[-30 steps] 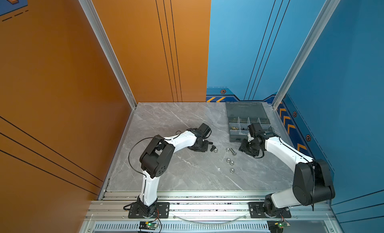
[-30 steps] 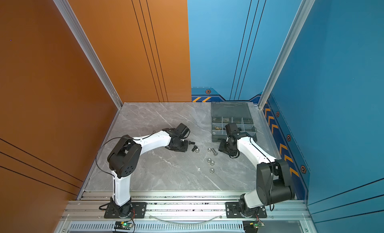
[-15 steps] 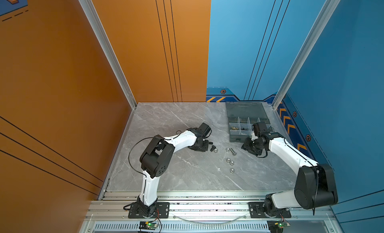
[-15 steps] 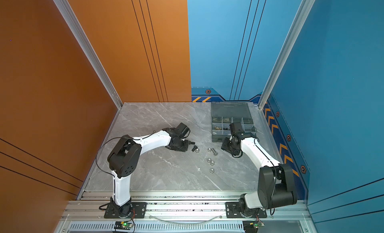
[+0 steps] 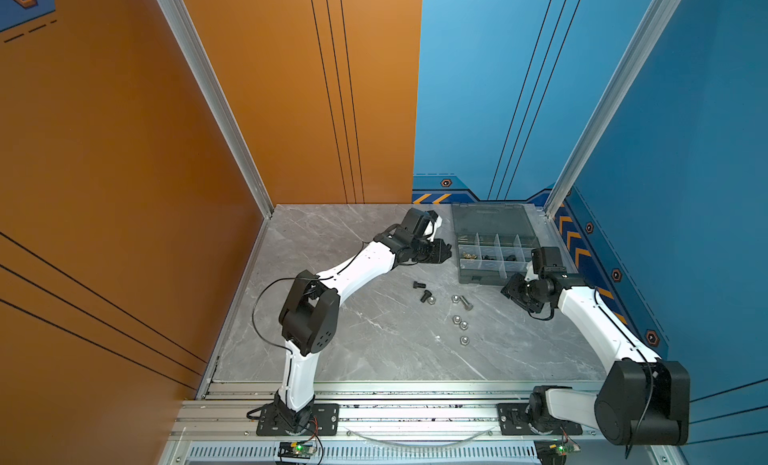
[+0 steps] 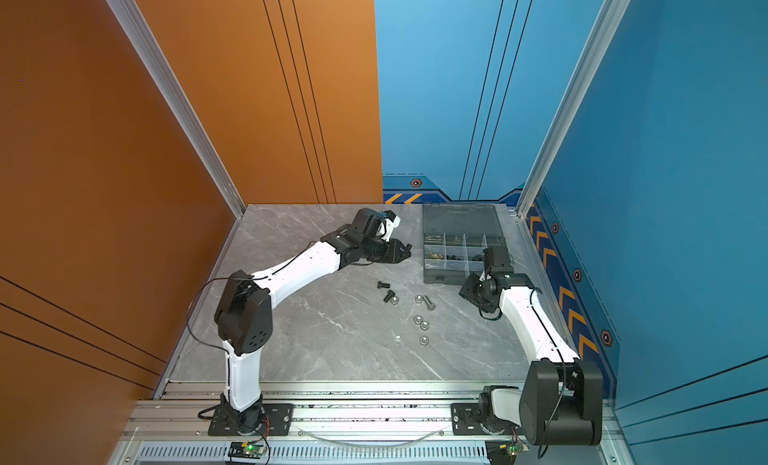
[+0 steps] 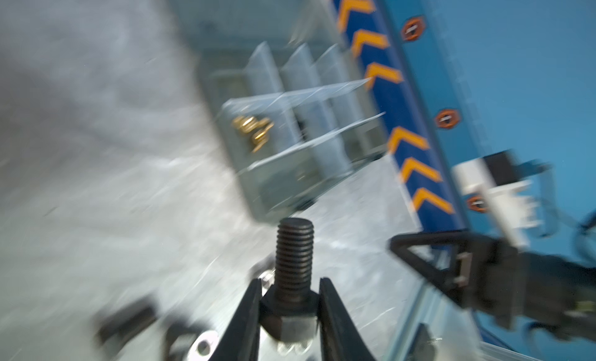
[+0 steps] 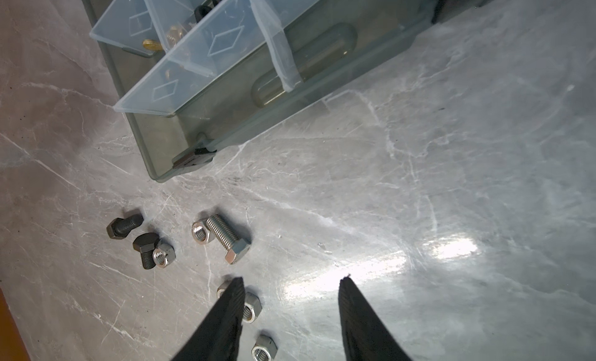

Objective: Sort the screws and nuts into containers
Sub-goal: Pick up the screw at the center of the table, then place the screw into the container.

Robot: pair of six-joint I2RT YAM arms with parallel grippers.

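On the left is a big orange wall [image 5: 124, 151] with thin dark lines. The back wall is half orange, half blue, and the right wall is blue. Shiny silver posts [image 5: 208, 85] stand in the corners. Low on the blue runs a dark stripe [image 5: 465, 193] with orange arrows [image 7: 411, 138] and small orange spots [image 7: 446, 118], maybe badges. The floor [image 5: 374, 359] is grey with white veins, and a bright patch of light [image 8: 451, 249] shines on it. A metal rail [image 5: 415, 413] lies along the front.
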